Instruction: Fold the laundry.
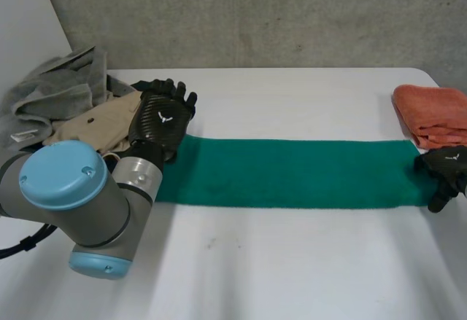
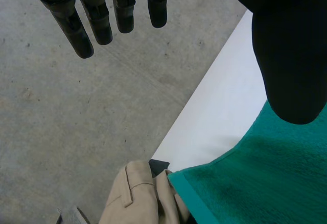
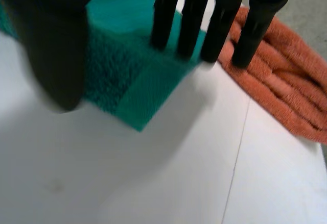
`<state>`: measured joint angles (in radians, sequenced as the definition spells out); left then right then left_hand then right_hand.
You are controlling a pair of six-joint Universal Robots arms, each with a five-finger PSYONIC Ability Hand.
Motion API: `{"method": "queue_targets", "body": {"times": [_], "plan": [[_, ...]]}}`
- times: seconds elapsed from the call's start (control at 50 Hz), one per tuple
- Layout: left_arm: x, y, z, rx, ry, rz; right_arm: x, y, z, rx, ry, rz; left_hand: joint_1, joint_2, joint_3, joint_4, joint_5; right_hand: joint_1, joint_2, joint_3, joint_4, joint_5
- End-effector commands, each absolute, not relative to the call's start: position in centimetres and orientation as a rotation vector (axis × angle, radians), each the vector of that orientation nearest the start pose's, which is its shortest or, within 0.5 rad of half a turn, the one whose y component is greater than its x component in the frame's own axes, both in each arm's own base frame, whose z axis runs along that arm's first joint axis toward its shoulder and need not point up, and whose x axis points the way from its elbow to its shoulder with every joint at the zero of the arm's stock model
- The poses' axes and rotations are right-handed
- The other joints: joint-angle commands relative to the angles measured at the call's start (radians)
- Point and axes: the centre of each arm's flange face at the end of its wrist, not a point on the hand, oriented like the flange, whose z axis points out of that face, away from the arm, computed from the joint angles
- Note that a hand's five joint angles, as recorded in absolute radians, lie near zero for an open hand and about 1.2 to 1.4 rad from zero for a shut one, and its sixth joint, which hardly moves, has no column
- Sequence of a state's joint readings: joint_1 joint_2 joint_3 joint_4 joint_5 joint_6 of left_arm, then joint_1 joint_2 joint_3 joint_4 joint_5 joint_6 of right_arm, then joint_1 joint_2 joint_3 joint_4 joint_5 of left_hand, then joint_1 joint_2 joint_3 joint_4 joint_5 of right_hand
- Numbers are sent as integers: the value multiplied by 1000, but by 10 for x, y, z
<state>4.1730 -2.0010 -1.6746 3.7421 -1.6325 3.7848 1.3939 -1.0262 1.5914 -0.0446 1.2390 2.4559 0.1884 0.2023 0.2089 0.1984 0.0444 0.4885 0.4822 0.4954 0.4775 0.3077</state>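
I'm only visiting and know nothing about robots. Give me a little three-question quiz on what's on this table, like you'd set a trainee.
1. True or false: a folded orange towel lies close to the right robot hand.
2. Which lies by the left end of the green towel? A) beige trousers B) a shoe C) a plate
3. Fill in: the left robot hand has its fingers ____ (straight or curled) and holds nothing.
Key: 1 true; 2 A; 3 straight.
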Motion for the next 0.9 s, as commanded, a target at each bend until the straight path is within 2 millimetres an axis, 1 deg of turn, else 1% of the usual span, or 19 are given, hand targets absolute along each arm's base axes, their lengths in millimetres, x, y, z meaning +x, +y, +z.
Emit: {"method": "queue_targets", "body": {"times": [0.02, 0.08, 0.14, 0.24, 0.32, 0.36, 0.38, 0.42, 0.44, 0.48, 0.5, 0.56, 0.58, 0.6, 0.66, 0.72, 0.76, 0.82, 0.9], "plan": [[-303, -265, 184, 1093, 1755, -2196, 81, -376, 118, -922, 2744, -1692, -10, -24, -31, -20, -41, 908, 914, 901, 919, 914], [-303, -264, 185, 1092, 1756, -2197, 56, -384, 124, -846, 2850, -1798, -13, -27, -33, -23, -44, 908, 914, 901, 919, 914], [-302, -262, 192, 1083, 1746, -2214, 46, -388, 138, -852, 2890, -1910, -13, -27, -34, -23, -44, 908, 914, 901, 919, 914], [-298, -259, 203, 1049, 1751, -2249, 34, -390, 164, -1114, 2965, -2049, -13, -27, -34, -23, -44, 908, 914, 901, 919, 914], [-297, -257, 207, 1032, 1766, -2263, 42, -393, 170, -1313, 2918, -2119, -13, -27, -34, -23, -44, 908, 914, 901, 919, 914], [-296, -256, 207, 1032, 1775, -2261, 62, -393, 173, -1385, 2823, -2180, -13, -27, -34, -23, -44, 908, 914, 901, 919, 914], [-296, -256, 207, 1034, 1781, -2254, 96, -391, 179, -1465, 2662, -2260, -13, -27, -34, -23, -44, 908, 914, 901, 919, 914], [-295, -256, 207, 1037, 1788, -2248, 131, -384, 183, -1529, 2499, -2323, -13, -27, -34, -23, -44, 908, 914, 901, 919, 914], [-294, -255, 209, 1037, 1791, -2244, 163, -376, 186, -1578, 2337, -2377, -13, -27, -34, -23, -44, 908, 914, 901, 919, 914], [-292, -256, 211, 1031, 1793, -2242, 194, -365, 190, -1624, 2168, -2424, -10, -24, -31, -20, -41, 908, 914, 901, 919, 914], [-291, -255, 214, 1027, 1792, -2242, 222, -353, 194, -1666, 2003, -2460, -10, -24, -31, -20, -41, 908, 914, 901, 919, 914], [-289, -255, 216, 1022, 1797, -2237, 264, -332, 200, -1711, 1752, -2489, -13, -27, -33, -23, -44, 908, 914, 901, 919, 914], [-288, -255, 217, 1020, 1801, -2233, 294, -313, 200, -1748, 1581, -2477, -13, -27, -34, -23, -44, 908, 914, 901, 919, 914], [-288, -255, 218, 1018, 1798, -2236, 308, -304, 199, -1761, 1508, -2466, -13, -27, -34, -23, -44, 908, 914, 901, 919, 914], [-286, -255, 219, 1014, 1805, -2230, 359, -266, 178, -1833, 1293, -2336, -10, -24, -31, -20, -41, 908, 914, 901, 919, 914], [-286, -255, 219, 1016, 1807, -2227, 392, -234, 150, -1893, 1150, -2193, -10, -24, -31, -20, -41, 908, 914, 901, 919, 914], [-285, -254, 218, 1017, 1812, -2224, 401, -225, 138, -1911, 1114, -2136, -10, -24, -31, -20, -41, 908, 914, 901, 919, 914], [-285, -254, 214, 1025, 1820, -2212, 405, -218, 113, -1952, 1112, -2037, -10, -24, -31, -20, -41, 908, 914, 901, 919, 914], [-286, -254, 213, 1030, 1823, -2211, 404, -212, 110, -1958, 1112, -2000, -10, -24, -31, -20, -41, 908, 914, 901, 919, 914]]}}
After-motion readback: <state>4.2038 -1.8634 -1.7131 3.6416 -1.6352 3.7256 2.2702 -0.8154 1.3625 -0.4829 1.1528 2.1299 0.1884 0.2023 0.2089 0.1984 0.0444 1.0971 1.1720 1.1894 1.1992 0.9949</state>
